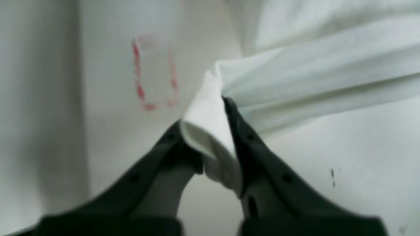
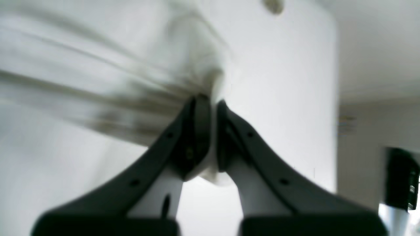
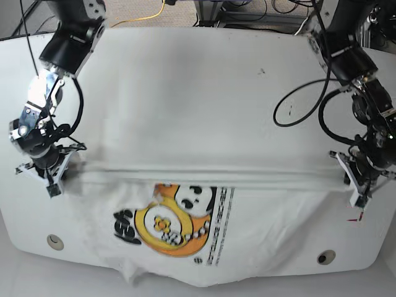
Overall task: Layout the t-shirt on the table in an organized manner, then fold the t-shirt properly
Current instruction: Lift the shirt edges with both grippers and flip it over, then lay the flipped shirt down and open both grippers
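Note:
The white t-shirt (image 3: 247, 210) lies across the front half of the table (image 3: 185, 93), its orange and black print (image 3: 170, 226) facing up and its lower edge hanging over the front rim. A taut fold runs between the two grippers. My left gripper (image 3: 357, 197) at the right edge is shut on a bunched corner of the t-shirt (image 1: 311, 82); in the left wrist view the cloth fills the gap between the fingers of the gripper (image 1: 203, 114). My right gripper (image 3: 54, 189) at the left edge is shut on the opposite corner (image 2: 98, 65), which the closed gripper (image 2: 210, 101) pinches.
A red-outlined rectangle mark (image 1: 154, 72) lies just ahead of the left gripper, near the table's right front corner (image 3: 354, 218). Round holes (image 3: 54, 241) (image 3: 325, 256) sit near the front edge. Black cables (image 3: 297, 105) loop from the right arm; a yellow cable (image 3: 148, 13) lies behind the table.

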You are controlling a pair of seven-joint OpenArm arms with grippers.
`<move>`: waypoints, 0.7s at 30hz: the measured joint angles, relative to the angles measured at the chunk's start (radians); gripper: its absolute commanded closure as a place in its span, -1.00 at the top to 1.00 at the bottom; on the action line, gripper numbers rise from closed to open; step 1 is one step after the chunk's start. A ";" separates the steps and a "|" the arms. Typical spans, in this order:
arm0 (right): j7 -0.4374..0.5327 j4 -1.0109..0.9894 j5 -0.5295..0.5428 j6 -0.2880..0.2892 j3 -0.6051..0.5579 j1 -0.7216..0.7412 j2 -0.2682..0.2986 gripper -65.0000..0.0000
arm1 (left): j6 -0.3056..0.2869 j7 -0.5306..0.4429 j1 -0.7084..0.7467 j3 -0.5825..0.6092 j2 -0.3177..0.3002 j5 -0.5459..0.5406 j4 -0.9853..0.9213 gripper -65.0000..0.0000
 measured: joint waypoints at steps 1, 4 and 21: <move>0.056 -0.002 -0.002 -0.003 0.012 -0.043 -0.018 -0.99 | 0.002 -0.027 0.025 -0.006 0.002 0.009 0.000 -1.00; 0.126 -0.026 -0.019 -0.009 0.029 -0.145 -0.053 -0.99 | 0.003 -0.087 0.146 -0.015 0.011 0.027 0.002 -1.00; 0.236 -0.082 -0.036 -0.016 0.038 -0.340 -0.101 -0.99 | 0.000 -0.211 0.422 -0.013 0.020 0.031 0.002 -1.00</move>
